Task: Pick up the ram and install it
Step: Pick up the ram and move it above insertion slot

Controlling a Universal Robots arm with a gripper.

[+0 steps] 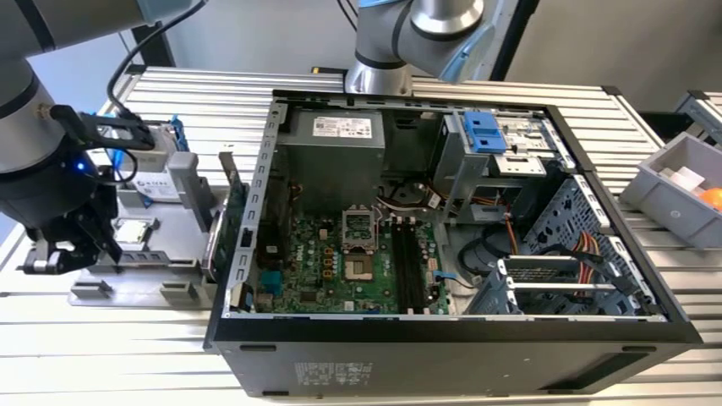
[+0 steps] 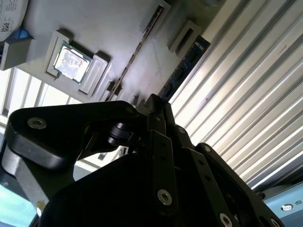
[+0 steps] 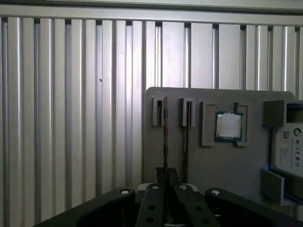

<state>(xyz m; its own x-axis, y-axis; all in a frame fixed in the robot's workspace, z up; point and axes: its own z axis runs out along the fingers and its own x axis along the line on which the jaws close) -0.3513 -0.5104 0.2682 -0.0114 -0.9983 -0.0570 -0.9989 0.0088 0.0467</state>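
A slatted metal table [image 1: 485, 85] is carrying everything. In the exterior view an open computer case [image 1: 451, 342] is lying in the middle of it, with its green board [image 1: 327, 262] facing up. The arm [image 1: 40, 182] is reaching down at nine o'clock from the case, over a grey tray [image 1: 124, 292] that is sitting just beside the case wall. A silver hard drive [image 1: 158, 182] is resting on the tray at about one o'clock from the gripper [image 1: 70, 254]. In both wrist views two thin sticks are showing on edge, side by side, but only one is standing in the tray's slots. The ram [image 3: 165, 127] is the stick between the jaws, and it is lifted out of its slot. The other stick [image 3: 186, 137] is standing free just beside it. The jaws are looking clenched on the ram's thin edge. A small square processor [image 3: 228, 126] is lying in its own pocket, near the free stick.
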